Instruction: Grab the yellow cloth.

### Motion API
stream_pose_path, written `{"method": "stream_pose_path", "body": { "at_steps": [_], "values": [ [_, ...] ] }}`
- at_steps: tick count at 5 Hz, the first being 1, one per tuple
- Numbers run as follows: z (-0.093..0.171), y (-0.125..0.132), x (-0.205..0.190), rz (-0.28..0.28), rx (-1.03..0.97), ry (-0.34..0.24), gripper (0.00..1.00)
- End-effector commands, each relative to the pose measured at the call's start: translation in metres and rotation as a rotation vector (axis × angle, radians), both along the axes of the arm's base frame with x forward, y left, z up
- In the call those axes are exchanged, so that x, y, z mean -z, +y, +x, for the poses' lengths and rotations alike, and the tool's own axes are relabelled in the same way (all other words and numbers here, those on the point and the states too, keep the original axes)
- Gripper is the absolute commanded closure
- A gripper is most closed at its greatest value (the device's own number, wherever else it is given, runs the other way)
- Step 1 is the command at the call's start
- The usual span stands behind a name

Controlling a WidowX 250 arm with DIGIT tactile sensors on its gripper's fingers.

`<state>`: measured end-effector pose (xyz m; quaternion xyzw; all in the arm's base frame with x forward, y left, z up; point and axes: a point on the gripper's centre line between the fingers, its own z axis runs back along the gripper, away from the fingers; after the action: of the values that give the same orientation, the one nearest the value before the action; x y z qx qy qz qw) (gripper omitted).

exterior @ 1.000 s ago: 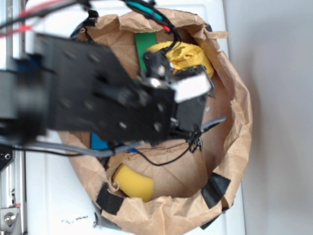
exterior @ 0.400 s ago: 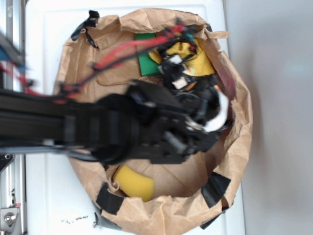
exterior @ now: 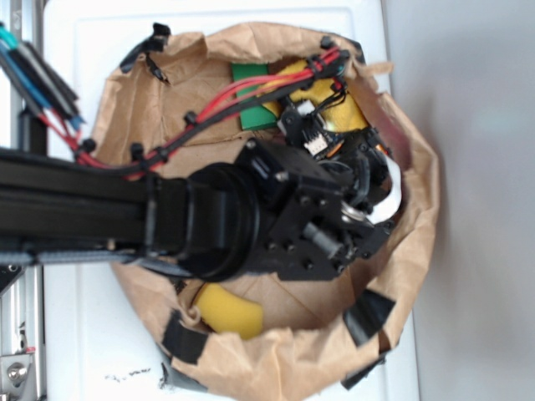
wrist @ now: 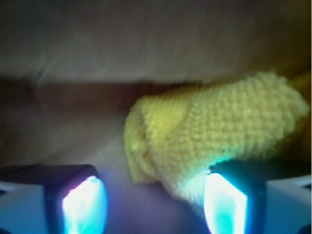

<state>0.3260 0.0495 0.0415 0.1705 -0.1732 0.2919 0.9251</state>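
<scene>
Yellow cloth (exterior: 338,107), fuzzy terry with soft folds, lies at the far side of the brown paper bag (exterior: 410,251), close to the bag wall and partly covered by the arm's wiring. In the wrist view the yellow cloth (wrist: 214,136) appears as a rolled fold with its rounded end pointing left, filling the centre and right of the frame; its lower edge overlaps the top of the right finger. The fingers (wrist: 225,204) are spread apart, glowing pale blue at the bottom corners of that view, with the cloth's lower end sitting in the space between them nearer the right one; whether either pad actually presses on the cloth cannot be told. The gripper (exterior: 372,188) is lowered inside the bag, just beside the cloth, and is largely hidden under the black arm (exterior: 209,221). Red wires (exterior: 226,104) run from the arm across the bag opening toward the cloth. A green block (exterior: 251,92) lies just beside the cloth on its left. A smooth yellow sponge (exterior: 226,309) rests at the near side of the bag, well apart from the cloth. The bag stands on a white table (exterior: 84,351).
</scene>
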Motion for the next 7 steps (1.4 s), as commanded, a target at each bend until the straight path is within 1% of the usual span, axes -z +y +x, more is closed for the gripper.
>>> {"method": "stream_pose_path", "body": {
  "at_steps": [1,2,3,4,5,6,7],
  "values": [
    [-0.01,-0.002,-0.07,-0.159,0.08,-0.065,1.0],
    [-0.019,-0.007,-0.085,-0.232,0.123,-0.06,1.0],
    [-0.027,-0.01,-0.096,-0.291,0.164,-0.047,1.0],
    [-0.02,-0.001,-0.081,-0.213,0.076,-0.046,0.0],
    [-0.02,0.015,-0.054,-0.123,0.021,0.005,0.0],
    [-0.025,0.023,-0.056,-0.132,0.061,0.014,0.0],
    [-0.025,0.023,-0.056,-0.132,0.061,0.014,0.0]
  ]
}}
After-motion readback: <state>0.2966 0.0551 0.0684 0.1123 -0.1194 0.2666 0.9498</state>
